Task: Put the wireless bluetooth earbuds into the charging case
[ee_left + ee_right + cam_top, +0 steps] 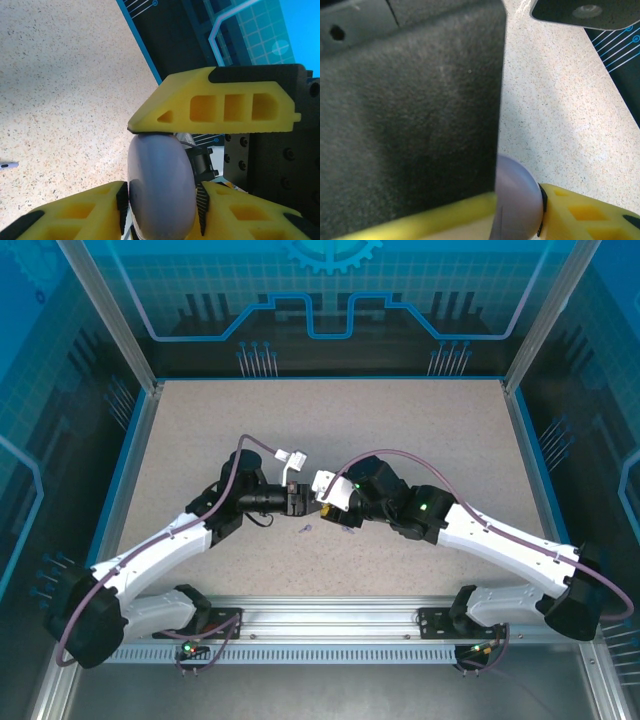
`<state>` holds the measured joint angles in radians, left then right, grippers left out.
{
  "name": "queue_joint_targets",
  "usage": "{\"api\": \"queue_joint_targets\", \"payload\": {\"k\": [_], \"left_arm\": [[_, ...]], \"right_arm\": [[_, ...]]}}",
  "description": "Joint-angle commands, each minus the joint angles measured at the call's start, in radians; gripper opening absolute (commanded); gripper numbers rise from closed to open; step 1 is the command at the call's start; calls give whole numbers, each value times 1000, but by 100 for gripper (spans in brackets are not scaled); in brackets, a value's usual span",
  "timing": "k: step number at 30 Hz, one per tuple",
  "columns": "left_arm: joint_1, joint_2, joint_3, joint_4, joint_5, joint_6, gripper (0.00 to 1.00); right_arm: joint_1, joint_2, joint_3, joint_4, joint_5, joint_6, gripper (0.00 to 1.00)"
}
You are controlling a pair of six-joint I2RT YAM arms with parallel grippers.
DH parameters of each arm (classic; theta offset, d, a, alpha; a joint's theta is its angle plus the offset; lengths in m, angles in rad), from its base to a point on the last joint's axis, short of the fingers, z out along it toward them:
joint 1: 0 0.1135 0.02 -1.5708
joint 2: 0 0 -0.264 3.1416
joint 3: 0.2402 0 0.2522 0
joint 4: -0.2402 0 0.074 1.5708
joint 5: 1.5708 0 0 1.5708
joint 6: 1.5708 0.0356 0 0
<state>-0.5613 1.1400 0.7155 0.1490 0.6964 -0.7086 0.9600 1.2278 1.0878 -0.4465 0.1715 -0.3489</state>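
A round lavender charging case is held off the table between both grippers at the table's middle. My left gripper is shut on it, its black ribbed pads pressing on both sides. My right gripper also grips the case, and one of its yellow fingers lies across the case's top edge. In the top view the two grippers meet tip to tip. Two tiny lavender earbuds lie on the table just below them. One earbud shows at the left edge.
The speckled beige table is walled by a blue-rimmed enclosure at the back and sides. The left gripper's dark body sits close in front of the right wrist camera. The arm bases sit on a rail at the near edge.
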Motion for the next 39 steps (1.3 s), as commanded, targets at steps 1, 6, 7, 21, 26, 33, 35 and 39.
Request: {"api": "queue_joint_targets", "payload": {"k": [1, 6, 7, 21, 26, 33, 35, 39], "left_arm": [[-10, 5, 20, 23, 4, -6, 39], [-11, 1, 24, 15, 4, 2, 32], [-12, -2, 24, 13, 3, 5, 31], [-13, -109, 9, 32, -101, 179, 20], [-13, -169, -6, 97, -129, 331, 16], [-14, -249, -70, 305, -138, 515, 13], [-13, -264, -85, 354, -124, 552, 12], [-17, -283, -118, 456, -103, 607, 11]], "right_arm": [[-7, 3, 35, 12, 8, 9, 52], [-10, 9, 38, 3, 30, 15, 53], [-11, 10, 42, -4, 33, 17, 54], [-107, -168, -17, -76, -133, 136, 100], [-191, -308, -101, 31, -273, 237, 100], [-262, -397, -154, 249, -419, 363, 100], [-262, -387, -125, 260, -455, 374, 100], [-261, -359, -72, 297, -539, 383, 100]]}}
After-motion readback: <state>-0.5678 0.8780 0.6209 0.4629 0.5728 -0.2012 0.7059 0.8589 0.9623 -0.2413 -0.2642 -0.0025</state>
